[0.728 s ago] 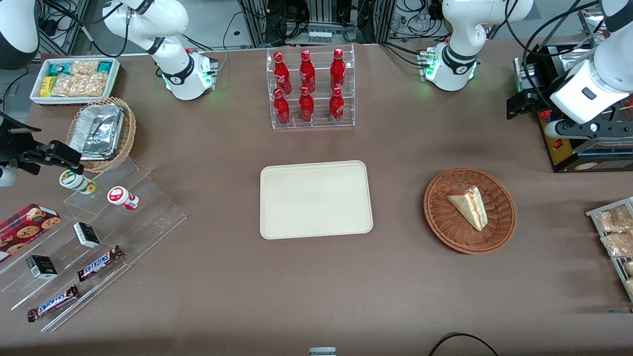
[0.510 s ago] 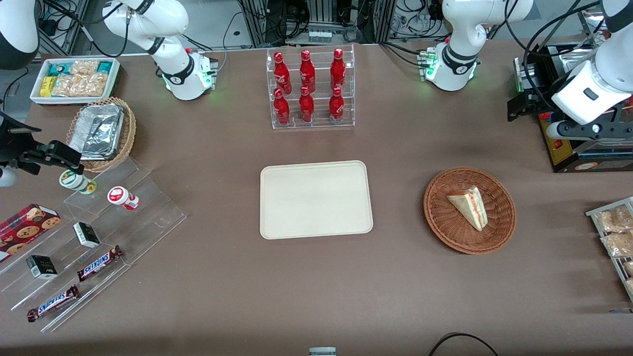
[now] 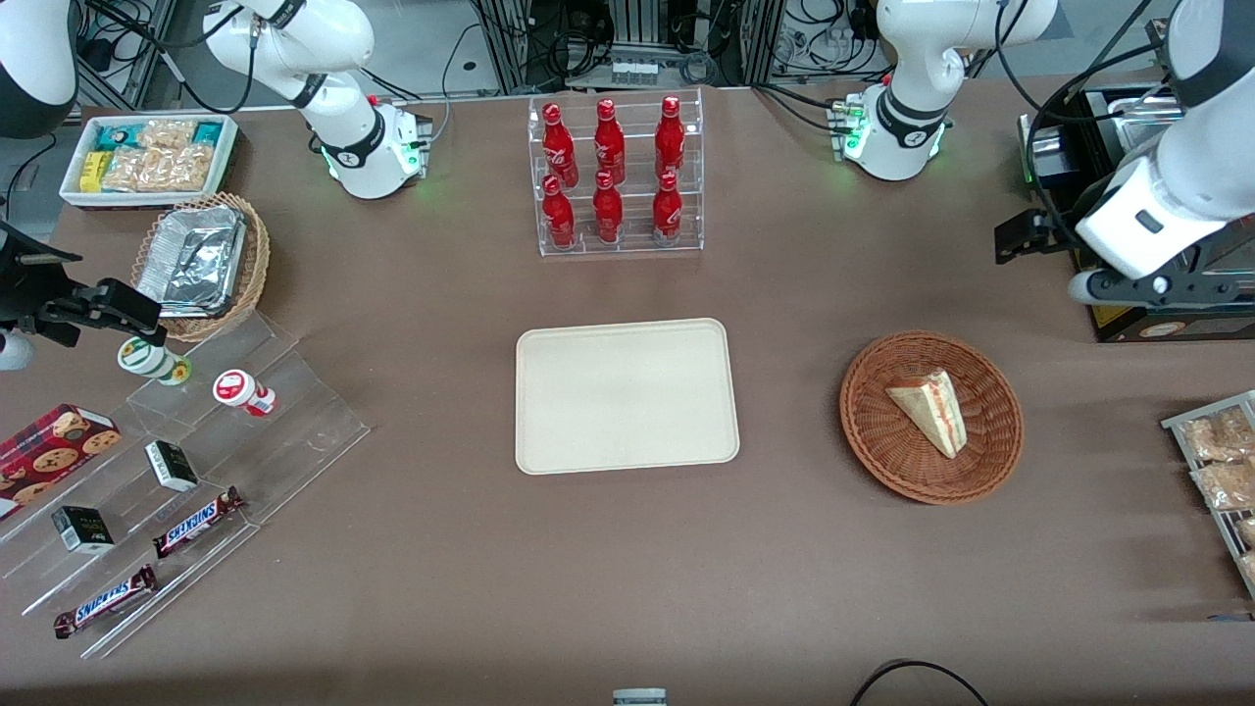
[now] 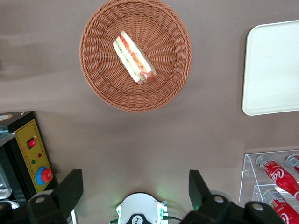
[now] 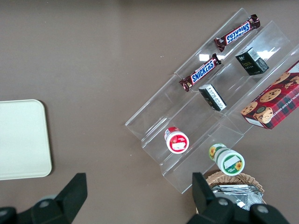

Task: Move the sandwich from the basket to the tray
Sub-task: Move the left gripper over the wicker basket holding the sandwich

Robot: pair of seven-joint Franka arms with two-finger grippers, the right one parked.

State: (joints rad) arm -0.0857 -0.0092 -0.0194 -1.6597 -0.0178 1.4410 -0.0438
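Running my eye across the front view from the parked arm's end, the snack stands (image 3: 186, 471) sit along that edge of the table, untouched. Next comes the tray (image 3: 626, 395) in the middle of the table, bare, waiting. Farther from the front camera, the rack of red bottles (image 3: 614, 176) stands near the table's rear edge.

Now the basket (image 3: 931, 417), toward the working arm's end, with the sandwich (image 3: 929, 410) lying inside it, filling edge showing red and green. Nothing lifted yet.

Here's the change: over the last half second my left arm has barely moved, dropping slightly, still above the black box (image 3: 1157, 304) at the table's edge. The gripper (image 4: 135, 191) hangs well above the table, fingers (image 4: 70, 189) spread wide apart and empty. From the wrist camera I have the sandwich (image 4: 134, 57) and basket (image 4: 136, 55) in sight, tray (image 4: 273, 67) beside them.

I read this as the approach just starting; I need to centre over the wedge and descend.
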